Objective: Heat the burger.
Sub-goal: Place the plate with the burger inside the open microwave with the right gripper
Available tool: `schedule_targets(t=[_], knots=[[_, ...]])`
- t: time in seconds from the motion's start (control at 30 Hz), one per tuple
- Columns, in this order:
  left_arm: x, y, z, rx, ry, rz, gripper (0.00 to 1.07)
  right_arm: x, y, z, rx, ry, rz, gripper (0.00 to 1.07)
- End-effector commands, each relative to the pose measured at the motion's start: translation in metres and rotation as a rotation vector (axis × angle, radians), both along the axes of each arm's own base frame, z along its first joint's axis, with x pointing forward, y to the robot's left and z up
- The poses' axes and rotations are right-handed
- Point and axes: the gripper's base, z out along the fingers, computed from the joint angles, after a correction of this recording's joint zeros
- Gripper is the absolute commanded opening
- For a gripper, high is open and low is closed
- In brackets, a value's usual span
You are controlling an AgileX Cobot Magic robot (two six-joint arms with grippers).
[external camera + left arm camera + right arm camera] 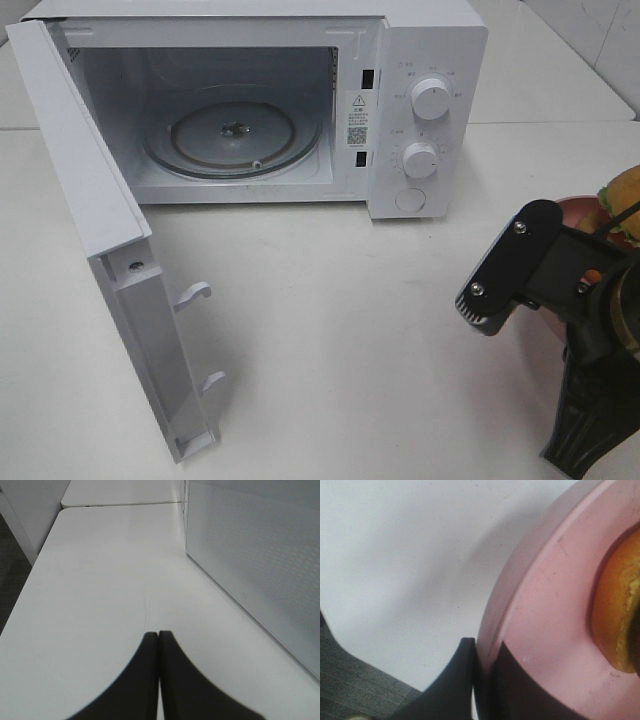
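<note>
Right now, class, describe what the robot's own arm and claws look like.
The left claw has two black fingers, broad at the base and curving to narrow tips. The right claw looks the same. The right arm is black, with a flat rounded panel bearing two silver screws, an orange patch and a thin black cable.

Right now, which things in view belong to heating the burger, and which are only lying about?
For the job: burger, pink plate under it, right claw shut on the plate's rim, microwave, its open door, glass turntable.
Not part of it: left claw, shut and empty, over the white table.
</note>
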Motion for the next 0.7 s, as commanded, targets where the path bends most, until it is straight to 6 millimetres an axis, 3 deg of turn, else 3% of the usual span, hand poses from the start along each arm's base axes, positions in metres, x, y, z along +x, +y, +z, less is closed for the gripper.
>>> schedule_targets(t=[0.03, 0.37, 0.7], knots=[[-0.004, 0.0, 0.0, -0.001, -0.03, 0.002, 0.0, -0.003, 0.003, 0.005, -0.057, -0.049, 0.086, 0.0], [-0.004, 0.0, 0.0, -0.001, -0.03, 0.002, 0.0, -0.023, 0.024, 0.007, -0.077, -0.077, 0.29, 0.0], [-0.004, 0.0, 0.0, -0.001, -0.03, 0.002, 0.0, -0.032, 0.031, 0.008, -0.103, -0.083, 0.406, 0.0]])
